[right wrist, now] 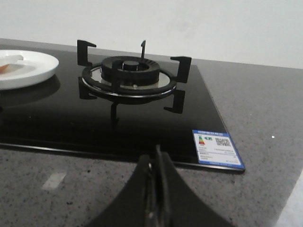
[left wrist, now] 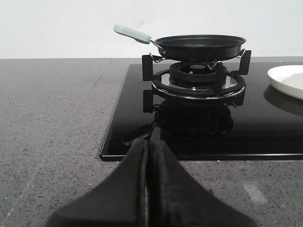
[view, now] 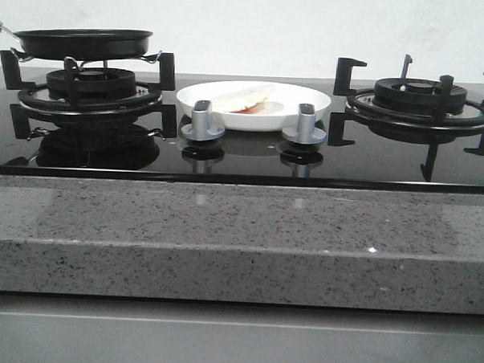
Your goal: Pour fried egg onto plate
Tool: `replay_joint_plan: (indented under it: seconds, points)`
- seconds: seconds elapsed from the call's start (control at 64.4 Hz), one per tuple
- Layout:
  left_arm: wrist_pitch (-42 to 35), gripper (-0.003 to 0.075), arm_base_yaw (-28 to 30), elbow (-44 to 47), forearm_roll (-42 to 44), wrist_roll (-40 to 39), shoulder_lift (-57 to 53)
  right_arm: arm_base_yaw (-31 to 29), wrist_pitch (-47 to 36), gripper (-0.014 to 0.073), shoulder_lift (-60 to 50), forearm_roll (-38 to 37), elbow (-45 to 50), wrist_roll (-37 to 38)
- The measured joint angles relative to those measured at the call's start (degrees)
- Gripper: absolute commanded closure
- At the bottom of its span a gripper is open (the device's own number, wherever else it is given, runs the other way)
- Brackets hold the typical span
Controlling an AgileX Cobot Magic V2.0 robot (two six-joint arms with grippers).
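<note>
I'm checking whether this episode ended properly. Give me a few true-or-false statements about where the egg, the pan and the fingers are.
1. The fried egg lies on the plate. True.
2. The frying pan sits on the right burner. False: it rests on the left burner; the right burner is bare.
3. The left gripper grips the pan handle. False: its fingers are shut on nothing, back from the stove.
4. The right gripper has its fingers shut and holds nothing. True.
5. The plate stands between the two burners, behind the knobs. True.
</note>
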Motion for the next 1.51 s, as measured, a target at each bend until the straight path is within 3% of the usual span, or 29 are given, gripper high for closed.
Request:
replay_joint_plan:
  seconds: [1.507]
  points:
    - [-0.1,0.0740,0.0,0.0,0.0,0.0,0.0,-0.1,1.7,0.0661,-0.3,0.4,0.3,0.0]
